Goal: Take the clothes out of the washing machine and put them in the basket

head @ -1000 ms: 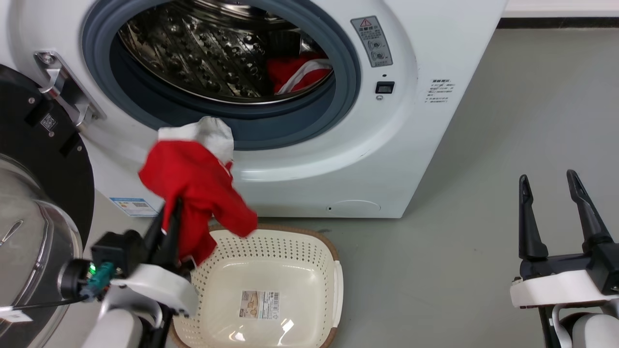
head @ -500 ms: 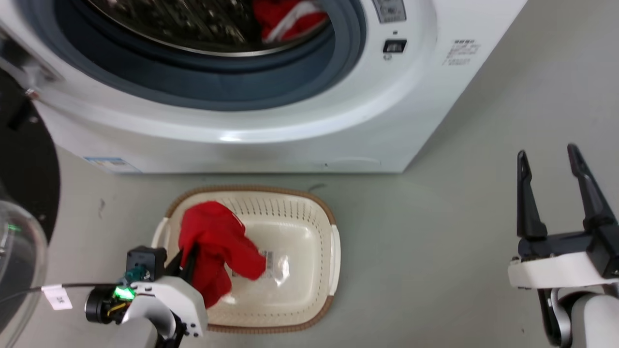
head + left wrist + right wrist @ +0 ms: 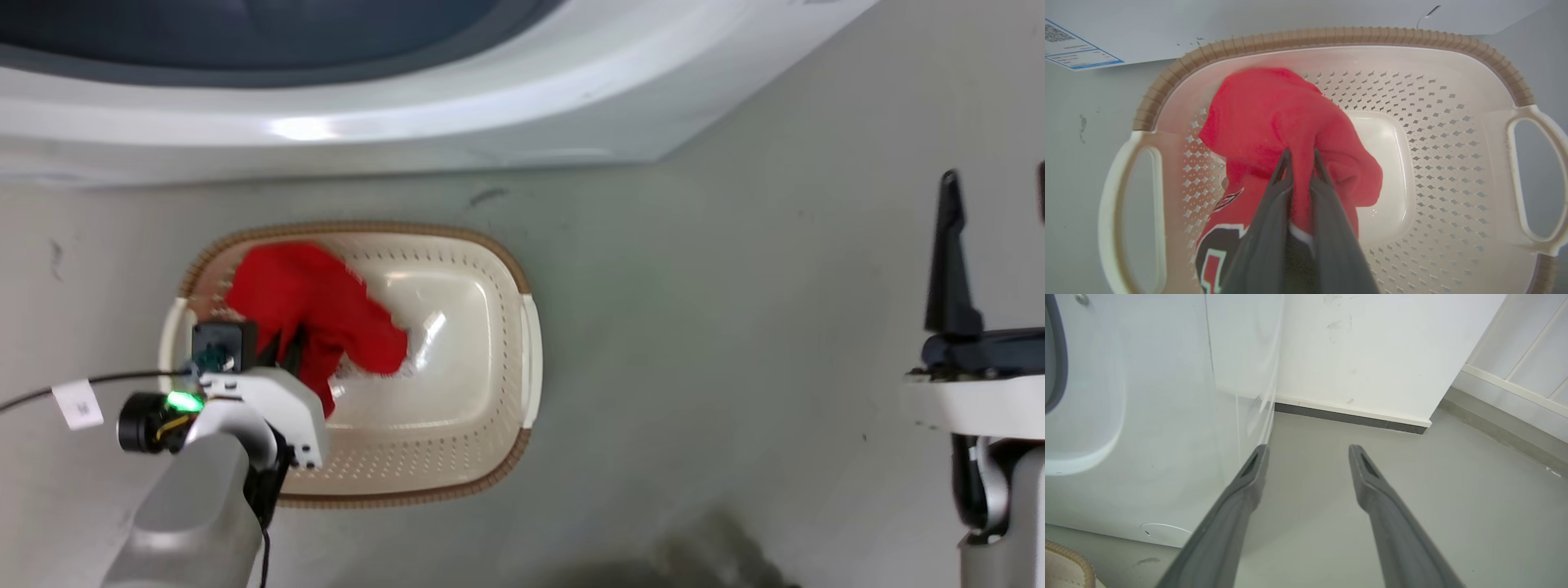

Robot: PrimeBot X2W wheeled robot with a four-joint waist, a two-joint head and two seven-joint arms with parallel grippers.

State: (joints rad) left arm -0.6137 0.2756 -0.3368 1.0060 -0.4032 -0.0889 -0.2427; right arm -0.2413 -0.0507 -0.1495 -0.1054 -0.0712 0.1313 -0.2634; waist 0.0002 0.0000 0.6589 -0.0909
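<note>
The left end effector (image 3: pixel 1299 157), much the nearer, was clamped on the red garment (image 3: pixel 1265 110), which drooped from its fingertips into the basket's (image 3: pixel 1331 36) left half, while the right end effector (image 3: pixel 1308 453) hung with fingers apart, well off to the side.

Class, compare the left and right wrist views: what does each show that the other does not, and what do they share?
Left wrist view, not the right: the left gripper shut on the red garment, hanging into the basket. Right wrist view, not the left: the open right gripper and a dark skirting board. Shared: the basket's brown rim, the washing machine's white front, the grey floor.
</note>
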